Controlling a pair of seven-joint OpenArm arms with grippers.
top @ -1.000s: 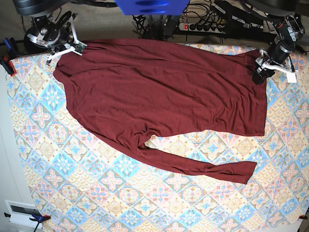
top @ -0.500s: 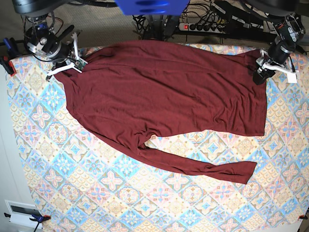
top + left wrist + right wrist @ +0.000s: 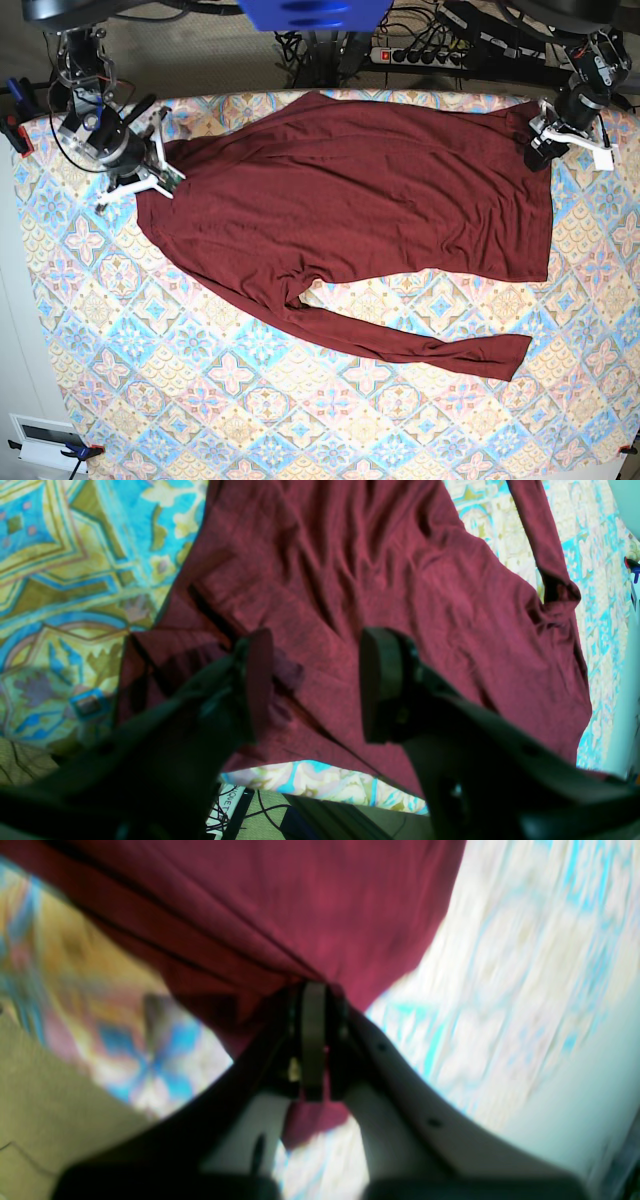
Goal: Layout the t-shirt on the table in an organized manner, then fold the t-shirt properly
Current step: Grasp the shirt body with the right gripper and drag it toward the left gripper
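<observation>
The dark maroon t-shirt (image 3: 340,200) lies spread across the far half of the patterned table (image 3: 200,400), with one long sleeve (image 3: 420,345) trailing toward the front. My right gripper (image 3: 160,182) is shut on the shirt's left corner. The right wrist view shows its jaws closed on bunched maroon fabric (image 3: 320,930), the gripper (image 3: 314,995) well above the table. My left gripper (image 3: 540,150) is at the shirt's far right corner. In the left wrist view it (image 3: 317,680) is open, with its fingers apart over the t-shirt (image 3: 400,580).
A power strip and cables (image 3: 430,50) lie beyond the table's far edge. Clamps (image 3: 15,135) hold the cloth at the left edge. A white box (image 3: 45,440) sits at the front left corner. The table's right edge is close to the left arm.
My right gripper has moved toward the front and slightly right, dragging the shirt's left corner away from the far edge. The left arm has stayed in place.
</observation>
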